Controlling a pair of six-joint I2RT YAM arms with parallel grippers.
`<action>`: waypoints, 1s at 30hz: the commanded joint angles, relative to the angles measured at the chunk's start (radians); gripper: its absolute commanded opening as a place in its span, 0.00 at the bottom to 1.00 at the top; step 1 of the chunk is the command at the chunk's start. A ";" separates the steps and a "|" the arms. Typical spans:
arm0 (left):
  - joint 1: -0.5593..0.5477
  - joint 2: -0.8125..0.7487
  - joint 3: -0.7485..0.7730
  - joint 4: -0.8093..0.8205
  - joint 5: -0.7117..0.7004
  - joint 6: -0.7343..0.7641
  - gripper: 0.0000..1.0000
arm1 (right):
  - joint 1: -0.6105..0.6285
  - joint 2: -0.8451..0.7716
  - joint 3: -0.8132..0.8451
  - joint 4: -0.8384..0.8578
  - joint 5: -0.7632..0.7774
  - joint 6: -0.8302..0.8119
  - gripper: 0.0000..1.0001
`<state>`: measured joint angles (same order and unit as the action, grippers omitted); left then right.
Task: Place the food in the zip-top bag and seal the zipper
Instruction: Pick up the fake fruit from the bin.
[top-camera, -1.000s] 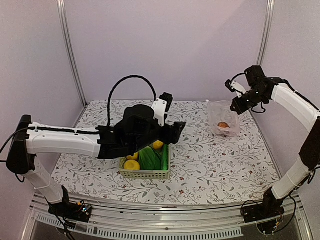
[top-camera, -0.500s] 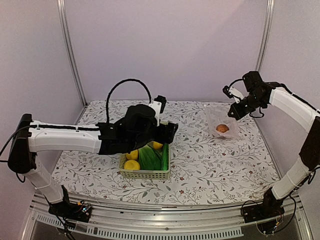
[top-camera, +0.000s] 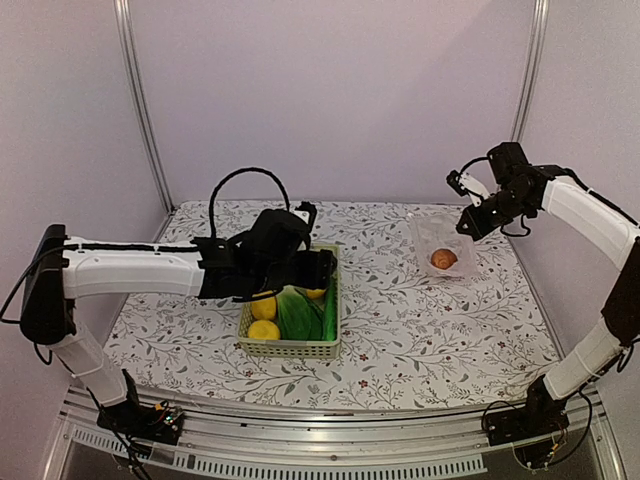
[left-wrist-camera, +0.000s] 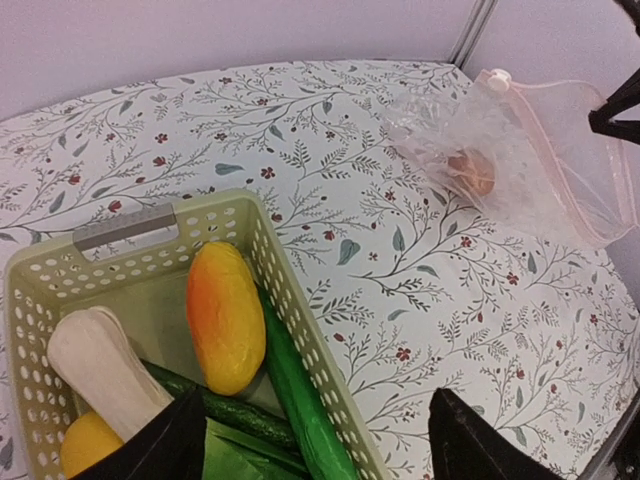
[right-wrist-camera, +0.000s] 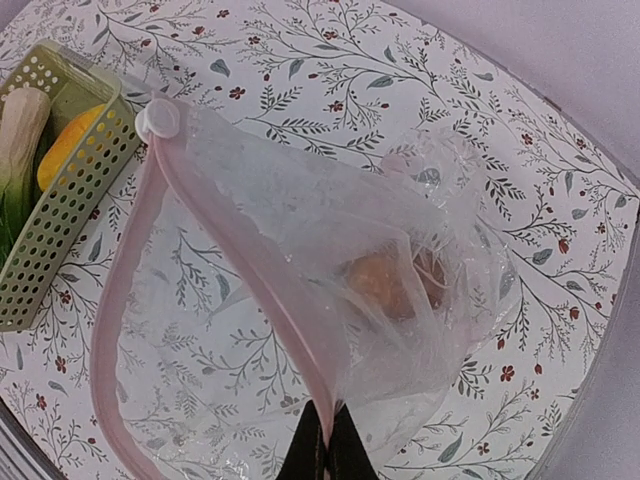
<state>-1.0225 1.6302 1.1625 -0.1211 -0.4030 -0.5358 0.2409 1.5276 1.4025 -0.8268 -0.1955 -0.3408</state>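
1. Over at the far right of the flowered table (top-camera: 430, 330), the right gripper (right-wrist-camera: 322, 452) is clenched tight on the zip-top bag (right-wrist-camera: 300, 190), pinching its rim right at the pink zipper (right-wrist-camera: 225, 235).
2. That bag's mouth gapes: the zipper strip runs in a wide, unsealed loop, with a round white tab (right-wrist-camera: 158, 118) at its far end.
3. One item of the food is in already. A small brown-orange piece (right-wrist-camera: 385, 285) sits low in the crinkled plastic.
4. Mid-table now, the left gripper (left-wrist-camera: 315, 425) hovers above the pale green basket (left-wrist-camera: 290, 290), jaws spread wide and nothing between them. In the wrist view, one finger is over the greens and the other is outside the basket wall.
5. The remaining produce lies in that basket:
   - a yellow-orange fruit (left-wrist-camera: 225, 315) lies lengthways;
   - the bok choy (left-wrist-camera: 100, 365) shows its white stem just beside that fruit;
   - a dark green cucumber (left-wrist-camera: 240, 412) lies below them;
   - a yellow lemon (left-wrist-camera: 85, 445) peeks out at the near corner.
6. Basket and bag sit well apart on the cloth.
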 joint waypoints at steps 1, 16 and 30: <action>0.037 0.032 -0.009 -0.085 0.047 -0.054 0.74 | 0.005 -0.038 -0.016 0.006 -0.012 -0.006 0.00; 0.117 0.124 -0.024 -0.152 0.147 -0.108 0.69 | 0.005 -0.043 -0.036 0.009 -0.023 0.009 0.00; 0.179 0.247 0.145 -0.198 0.172 -0.045 0.65 | 0.007 -0.067 -0.049 -0.003 -0.031 0.012 0.00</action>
<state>-0.8726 1.8320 1.2343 -0.2768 -0.2314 -0.6132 0.2420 1.4929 1.3655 -0.8230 -0.2153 -0.3363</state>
